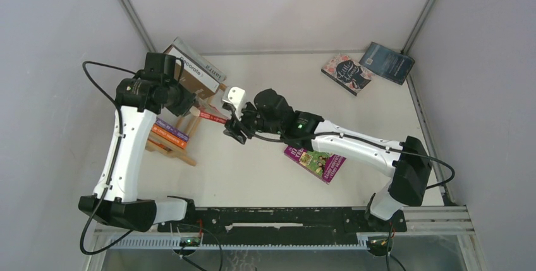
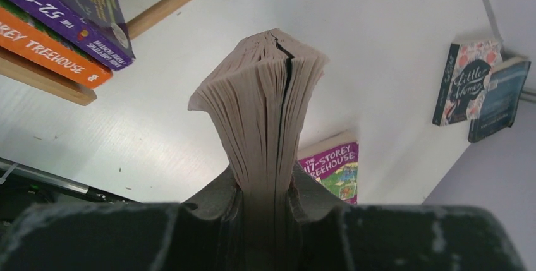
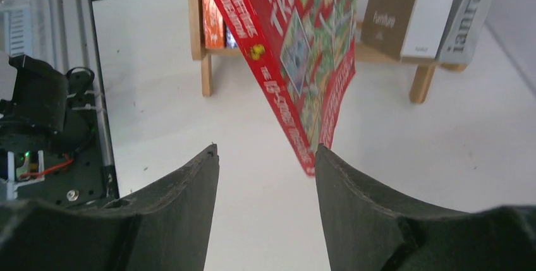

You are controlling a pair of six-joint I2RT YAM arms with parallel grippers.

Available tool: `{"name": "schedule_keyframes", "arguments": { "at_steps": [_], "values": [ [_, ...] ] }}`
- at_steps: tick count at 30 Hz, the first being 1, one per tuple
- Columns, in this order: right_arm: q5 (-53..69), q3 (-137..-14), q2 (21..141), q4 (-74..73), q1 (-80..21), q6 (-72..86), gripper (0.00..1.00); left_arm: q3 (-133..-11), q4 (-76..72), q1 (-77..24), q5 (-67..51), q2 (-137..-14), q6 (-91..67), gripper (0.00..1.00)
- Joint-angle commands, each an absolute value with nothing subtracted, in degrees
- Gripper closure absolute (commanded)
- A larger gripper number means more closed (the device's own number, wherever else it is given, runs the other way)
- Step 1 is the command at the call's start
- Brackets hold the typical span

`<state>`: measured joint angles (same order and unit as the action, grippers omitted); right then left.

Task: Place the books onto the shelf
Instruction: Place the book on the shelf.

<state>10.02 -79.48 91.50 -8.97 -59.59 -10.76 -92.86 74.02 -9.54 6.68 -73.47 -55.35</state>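
Top external view: the wooden shelf (image 1: 179,155) sits on the left with an orange book (image 1: 168,136) in it. Just beside it, the left gripper (image 2: 264,186) pinches the red book (image 3: 303,50) by its pages. The right gripper (image 3: 265,157) has its fingers wide apart, with the red book's corner next to one finger. A purple book (image 1: 315,162) lies flat further right.

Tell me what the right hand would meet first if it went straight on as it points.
Most likely the red book, tilted just ahead of the right hand; the shelf stands behind it. Depth is uncertain.
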Motion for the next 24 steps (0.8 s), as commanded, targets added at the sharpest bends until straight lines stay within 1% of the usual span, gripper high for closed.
{"name": "schedule_keyframes", "arguments": {
  "at_steps": [1,11,18,21,24],
  "values": [
    [5.73,-80.27,90.22,-1.47,-61.78,-16.09,0.36,-98.06,71.37,-9.07,2.41,-72.8,-53.42,1.0],
    [6.01,-85.75,95.21,-2.64,-62.99,-18.67,0.38,-98.62,72.48,-9.05,0.44,-71.46,-52.73,1.0],
    [5.9,-88.34,98.17,-2.66,-62.96,-20.76,0.42,-98.7,72.92,-9.06,-1.72,-69.98,-53.08,1.0],
    [6.1,-88.74,99.05,-2.24,-62.77,-21.24,0.48,-98.36,73.04,-9.06,-2.5,-69.09,-53.24,1.0],
    [6.15,-89.19,99.93,-2.11,-62.3,-21.44,0.66,-98.01,73.22,-9.06,-2.4,-68.08,-53.39,1.0]
  ]
}}
